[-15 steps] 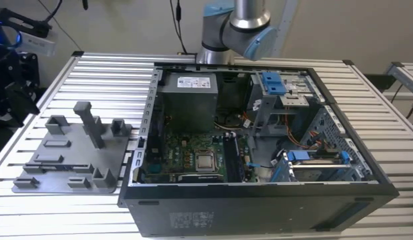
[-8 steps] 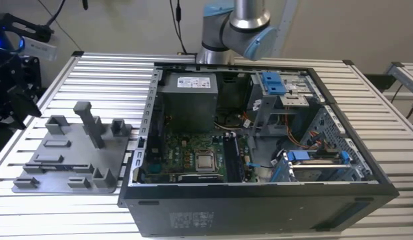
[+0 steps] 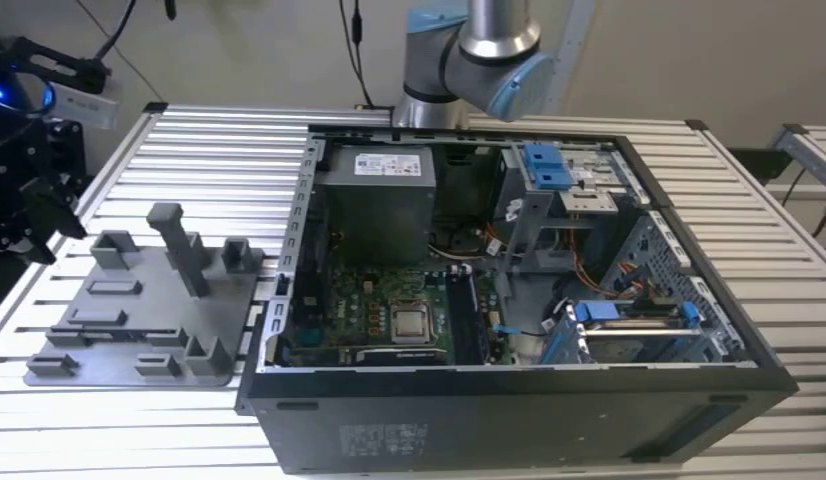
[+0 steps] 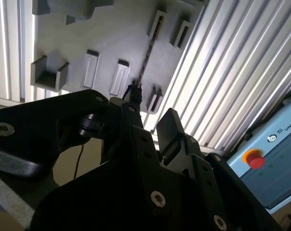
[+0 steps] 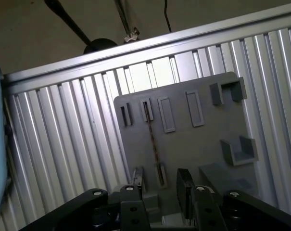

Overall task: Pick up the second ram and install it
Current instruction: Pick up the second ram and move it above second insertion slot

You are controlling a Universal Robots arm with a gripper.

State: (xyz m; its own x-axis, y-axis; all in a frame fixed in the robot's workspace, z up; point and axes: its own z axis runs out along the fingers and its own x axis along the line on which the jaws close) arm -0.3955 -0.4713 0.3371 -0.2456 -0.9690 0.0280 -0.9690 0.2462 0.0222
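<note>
In both wrist views the second ram [image 5: 153, 144] [image 4: 147, 53] is a thin dark stick standing on its edge in two narrow slots of the grey holder tray [image 5: 203, 144] [image 4: 111, 33]. My gripper [image 5: 160, 186] [image 4: 152, 113] hovers above the tray, well clear of it. Its two black fingers [image 5: 184, 188] are apart, so it is open with nothing held. The near end of the ram lines up with the gap between them. In the exterior view the tray [image 3: 120, 330] lies at the left of the open computer case, whose green motherboard [image 3: 386, 300] has long black slots [image 3: 464, 315].
The ribbed metal table [image 3: 200, 160] carries the tray and the computer case [image 3: 520, 400]. A pale blue box with a red button [image 4: 253, 159] sits beyond the table edge. Empty holders [image 5: 239, 151] stand up from the tray. Cables hang behind the table [image 5: 126, 19].
</note>
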